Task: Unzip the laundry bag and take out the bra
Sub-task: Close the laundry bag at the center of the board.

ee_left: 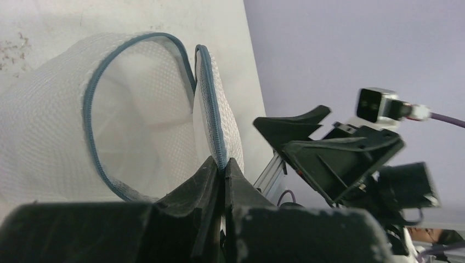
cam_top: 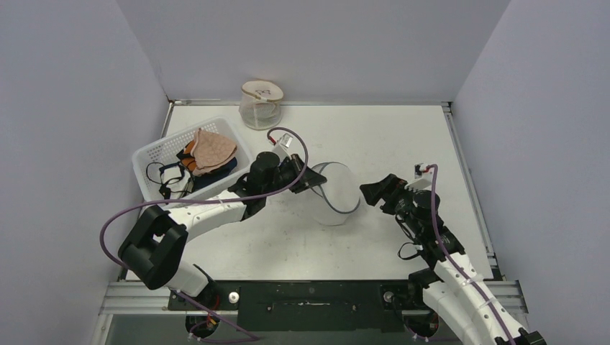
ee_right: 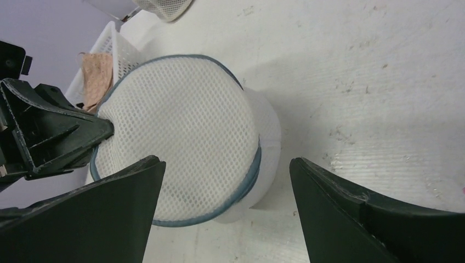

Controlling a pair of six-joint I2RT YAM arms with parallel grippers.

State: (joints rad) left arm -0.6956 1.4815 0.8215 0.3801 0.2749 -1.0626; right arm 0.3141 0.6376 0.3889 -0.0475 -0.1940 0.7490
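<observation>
The laundry bag (cam_top: 335,192) is a white mesh cylinder with a blue zipper trim, standing upright mid-table. Its round lid (ee_right: 183,131) is unzipped most of the way and stands apart from the body (ee_left: 49,137). My left gripper (cam_top: 309,180) is shut on the lid's blue edge (ee_left: 218,143). What shows of the bag's inside is bare mesh. My right gripper (ee_right: 226,164) hangs open just right of the bag, holding nothing. A peach lace bra (cam_top: 213,149) lies on top of the basket at the left.
The white slotted basket (cam_top: 146,155) at the left also holds dark and orange garments with black straps. A second mesh bag with a beige top stands at the back wall. Grey walls close in the table on three sides.
</observation>
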